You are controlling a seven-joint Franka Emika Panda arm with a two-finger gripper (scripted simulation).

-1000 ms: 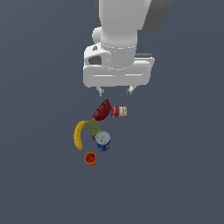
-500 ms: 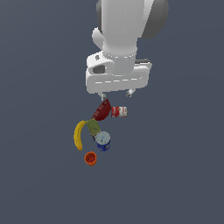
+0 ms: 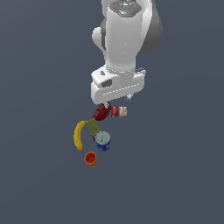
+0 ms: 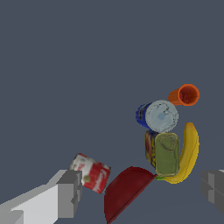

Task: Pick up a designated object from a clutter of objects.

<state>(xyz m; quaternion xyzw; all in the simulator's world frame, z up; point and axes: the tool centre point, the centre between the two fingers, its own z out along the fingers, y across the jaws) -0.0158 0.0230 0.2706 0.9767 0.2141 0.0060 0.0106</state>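
The designated red and white can [image 3: 119, 112] lies on its side at the far end of the clutter, touching the dark red bowl [image 3: 101, 113]. It also shows in the wrist view [image 4: 90, 173], close to one fingertip [image 4: 66, 194]. My gripper [image 3: 117, 101] hangs high above the can and bowl, open and empty. In the wrist view the gripper [image 4: 142, 190] straddles the bowl [image 4: 127, 192], its other fingertip [image 4: 214, 188] beyond the banana.
The clutter runs on from the bowl: olive-green item [image 3: 93, 127], yellow banana [image 3: 79, 134], blue can with pale top [image 3: 103, 141], orange cup [image 3: 90, 158]. The wrist view shows them too: olive item [image 4: 166, 154], banana [image 4: 188, 151], blue can [image 4: 158, 116], cup [image 4: 185, 95].
The arm has come down toward the clutter; the hand is still high above the can and bowl. The objects have not moved.
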